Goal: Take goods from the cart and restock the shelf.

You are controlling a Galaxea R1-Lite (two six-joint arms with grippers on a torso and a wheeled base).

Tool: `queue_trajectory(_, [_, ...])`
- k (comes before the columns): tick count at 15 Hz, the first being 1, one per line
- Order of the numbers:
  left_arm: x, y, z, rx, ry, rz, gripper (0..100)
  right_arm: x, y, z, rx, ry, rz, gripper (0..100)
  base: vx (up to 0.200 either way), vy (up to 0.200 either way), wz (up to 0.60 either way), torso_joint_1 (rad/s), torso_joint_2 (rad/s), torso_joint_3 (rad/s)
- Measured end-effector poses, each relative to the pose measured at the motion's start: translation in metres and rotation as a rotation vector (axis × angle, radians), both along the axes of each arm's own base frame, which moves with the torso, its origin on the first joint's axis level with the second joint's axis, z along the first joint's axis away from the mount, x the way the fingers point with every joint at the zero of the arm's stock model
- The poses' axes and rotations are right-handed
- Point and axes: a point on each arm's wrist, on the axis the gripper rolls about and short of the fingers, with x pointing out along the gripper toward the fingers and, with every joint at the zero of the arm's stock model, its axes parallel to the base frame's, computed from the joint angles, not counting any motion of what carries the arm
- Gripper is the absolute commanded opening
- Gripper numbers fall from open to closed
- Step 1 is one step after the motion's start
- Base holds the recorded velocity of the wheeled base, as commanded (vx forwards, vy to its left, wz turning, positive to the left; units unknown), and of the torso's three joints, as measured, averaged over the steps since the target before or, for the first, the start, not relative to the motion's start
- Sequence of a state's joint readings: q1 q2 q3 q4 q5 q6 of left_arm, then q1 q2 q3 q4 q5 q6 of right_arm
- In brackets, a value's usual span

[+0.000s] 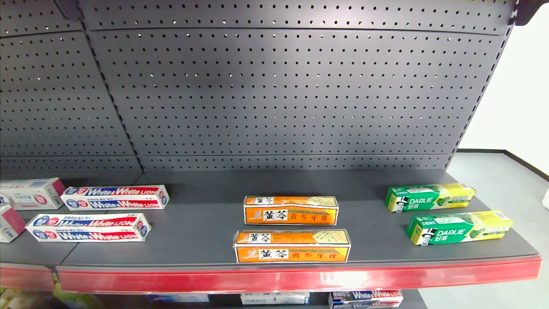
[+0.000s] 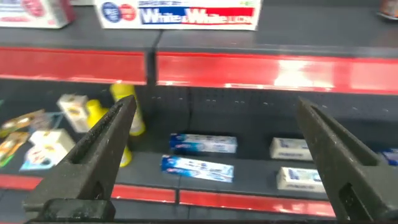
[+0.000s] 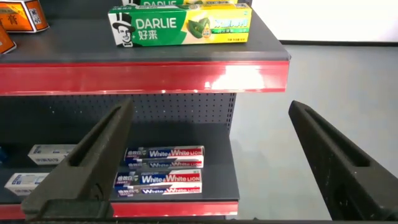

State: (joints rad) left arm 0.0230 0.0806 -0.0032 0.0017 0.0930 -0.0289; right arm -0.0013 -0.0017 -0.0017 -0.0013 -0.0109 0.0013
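Shelf [image 1: 197, 234] holds long rectangular cardboard boxes [image 1: 291, 210].

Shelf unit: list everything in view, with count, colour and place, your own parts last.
grey metal shelf with red front strip: one, upper level.
red, white and blue toothpaste boxes: two, shelf's left; two more on the level below.
orange toothpaste boxes: two, shelf's middle.
green and yellow toothpaste boxes: two, shelf's right.
pink and white boxes: at least two, adjoining shelf, far left.
blue and white boxes: two, lower level.
yellow bottles: count unclear, lower level.
left gripper: one, black, fingers open.
right gripper: one, black, fingers open.
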Motion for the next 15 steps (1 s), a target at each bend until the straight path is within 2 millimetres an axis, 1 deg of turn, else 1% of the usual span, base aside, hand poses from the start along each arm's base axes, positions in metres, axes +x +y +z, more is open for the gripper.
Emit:
queue_trajectory(7, [0.0000,0.0004,-0.0006,0.009,0.000,0.071,100,0.0000,0.0000,0.0000,0.001,0.000,0.000,100,0.000,0.000,0.00,0.000,0.00,0.000])
queue_trajectory(9, [-0.0001,0.0002,-0.0006,0.015,0.001,0.053,100,0.0000,0.0000,0.0000,0.001,0.000,0.000,100,0.000,0.000,0.00,0.000,0.00,0.000])
queue_trajectory(12, [-0.0026,0.0000,-0.0009,-0.001,-0.036,-0.024,100,0.0000,0.0000,0.0000,0.000,0.000,0.001,100,0.000,0.000,0.00,0.000,0.00,0.000])
queue_trajectory(15, [-0.0050,0.0009,-0.0014,-0.031,-0.071,0.004,100,0.0000,0.0000,0.0000,0.001,0.000,0.002,100,0.000,0.000,0.00,0.000,0.00,0.000])
